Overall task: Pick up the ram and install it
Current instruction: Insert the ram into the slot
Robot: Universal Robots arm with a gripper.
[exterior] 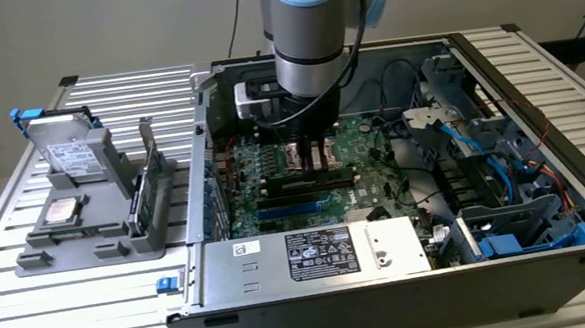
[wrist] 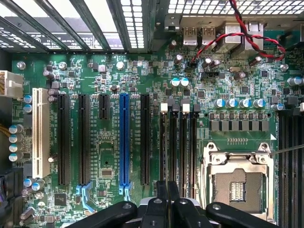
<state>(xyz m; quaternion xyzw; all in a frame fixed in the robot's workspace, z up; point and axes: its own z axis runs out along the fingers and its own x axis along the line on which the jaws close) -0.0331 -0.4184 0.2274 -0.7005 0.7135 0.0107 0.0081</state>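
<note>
An expansion card, a thin green board, stands on edge in a grey holder (exterior: 82,254) outside the case, at the exterior view's left. My gripper (exterior: 314,160) hangs inside the open computer case, right at the ram, low over the green motherboard (exterior: 351,145). In the wrist view my gripper (wrist: 167,190) is shut, its two black fingers (wrist: 161,199) pressed together with nothing between them. They hover at the near end of the black memory slots (wrist: 178,142), beside the CPU socket (wrist: 237,183).
The holder also carries a silver hard drive (exterior: 73,156) and a chip (exterior: 60,211). The case walls (exterior: 287,313), a power supply (exterior: 319,253), loose cables (exterior: 490,158) and a drive cage (exterior: 520,221) hem in the motherboard. A blue expansion slot (wrist: 124,137) lies beside the memory slots.
</note>
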